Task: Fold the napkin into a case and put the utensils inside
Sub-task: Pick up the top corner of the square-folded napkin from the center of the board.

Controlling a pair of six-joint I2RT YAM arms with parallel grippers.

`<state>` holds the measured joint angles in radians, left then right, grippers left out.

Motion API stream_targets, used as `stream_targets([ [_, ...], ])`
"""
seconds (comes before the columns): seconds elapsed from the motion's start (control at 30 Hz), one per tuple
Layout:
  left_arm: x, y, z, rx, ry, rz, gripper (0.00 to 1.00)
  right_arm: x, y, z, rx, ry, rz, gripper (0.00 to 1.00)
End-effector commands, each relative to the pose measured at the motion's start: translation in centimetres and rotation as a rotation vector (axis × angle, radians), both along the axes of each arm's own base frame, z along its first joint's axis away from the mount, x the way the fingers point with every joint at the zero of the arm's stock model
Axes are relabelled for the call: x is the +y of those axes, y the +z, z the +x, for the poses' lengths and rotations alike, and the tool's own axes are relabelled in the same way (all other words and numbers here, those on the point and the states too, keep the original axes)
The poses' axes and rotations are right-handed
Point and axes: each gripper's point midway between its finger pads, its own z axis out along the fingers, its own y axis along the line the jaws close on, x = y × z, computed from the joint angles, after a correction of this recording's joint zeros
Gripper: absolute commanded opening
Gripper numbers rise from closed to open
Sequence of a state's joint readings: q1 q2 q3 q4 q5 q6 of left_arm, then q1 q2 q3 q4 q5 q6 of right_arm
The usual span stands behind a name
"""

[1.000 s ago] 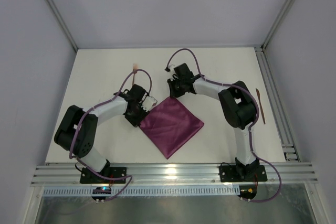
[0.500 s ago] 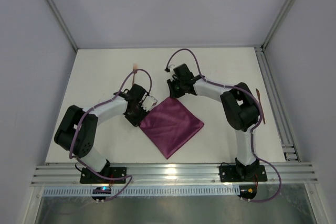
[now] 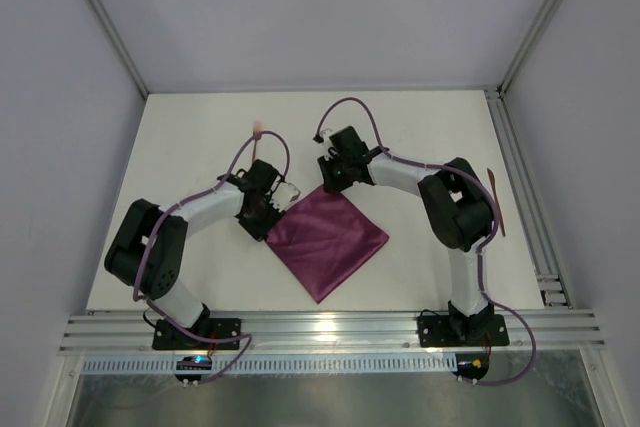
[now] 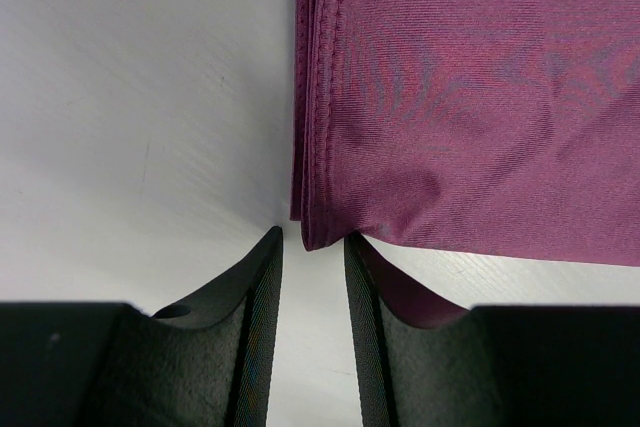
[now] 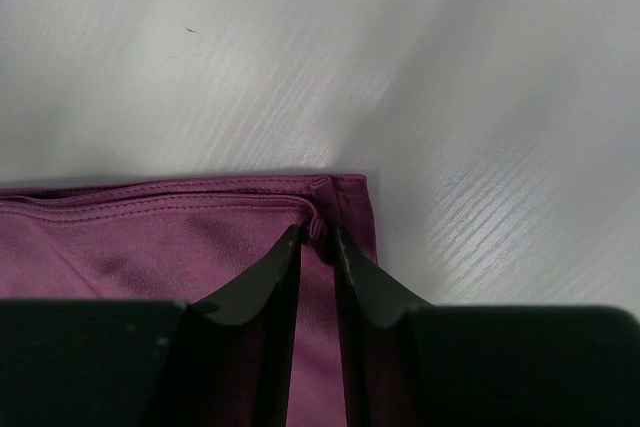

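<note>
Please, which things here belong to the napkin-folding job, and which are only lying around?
Belong to the job: napkin.
Only lying around: pale-headed utensil at the far left; brown utensil at the right edge.
Not part of it, only fixtures: metal rail; purple cables.

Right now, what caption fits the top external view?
Left claw and right claw sit at adjacent corners of the folded napkin; the fork and other utensil lie aside.
</note>
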<state>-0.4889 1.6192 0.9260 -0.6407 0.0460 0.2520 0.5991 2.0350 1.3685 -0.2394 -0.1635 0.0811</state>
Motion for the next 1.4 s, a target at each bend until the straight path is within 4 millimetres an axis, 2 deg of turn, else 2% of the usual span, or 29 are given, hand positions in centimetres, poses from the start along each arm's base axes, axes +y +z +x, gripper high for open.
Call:
stream_targets([
  [0.0,-0.4,0.6,0.9,-0.024,-0.015,-0.013,0.33,0.9,2.4,0.9,-0.061,0.011,0.037,0.24],
  [0.13,-0.4,0.6,0.9,-0.022,-0.015,-0.014,0.33,0.6,2.2,1.4,-0.08,-0.002,0.017,0.15],
  [0.17,-0.4,0.7,0.9,-0.024,-0.015,-0.013,0.33,0.7,2.4,1.5,-0.083,-0.001,0.018,0.07],
  [0.2,-0.4,0.7,0.9,-0.023,-0.015,-0.013,0.33,0.7,2.5,1.5,-0.086,0.002,0.017,0.04],
  [0.5,-0.2,1.5,1.2,-0.039,-0.01,-0.019,0.33,0.9,5.4,1.1,-0.143,0.039,0.033,0.03],
  [0.7,0.0,2.1,1.3,-0.048,-0.001,-0.031,0.34,1.2,7.2,-0.4,-0.19,0.093,0.021,0.03],
  [0.87,0.1,2.5,1.3,-0.053,0.006,-0.038,0.34,0.8,7.5,-1.5,-0.186,0.104,0.016,0.03],
  [1.0,0.1,2.6,1.3,-0.054,0.011,-0.043,0.34,1.0,6.9,-1.5,-0.171,0.111,0.008,0.03],
  [1.1,0.1,2.8,1.2,-0.055,0.012,-0.045,0.34,1.1,5.5,-1.6,-0.138,0.112,-0.012,0.04],
  [1.2,0.3,3.0,1.1,-0.061,0.015,-0.042,0.34,0.9,5.1,-2.4,-0.136,0.114,-0.01,0.04],
  [1.27,0.3,3.1,1.1,-0.064,0.015,-0.043,0.34,1.3,6.0,-3.0,-0.172,0.128,0.002,0.03],
  [1.33,0.2,3.0,1.1,-0.06,0.015,-0.048,0.34,1.6,5.7,-4.4,-0.18,0.16,-0.007,0.03],
  [1.37,0.2,3.0,1.1,-0.061,0.015,-0.046,0.34,1.7,6.8,-4.6,-0.22,0.168,-0.002,0.04],
])
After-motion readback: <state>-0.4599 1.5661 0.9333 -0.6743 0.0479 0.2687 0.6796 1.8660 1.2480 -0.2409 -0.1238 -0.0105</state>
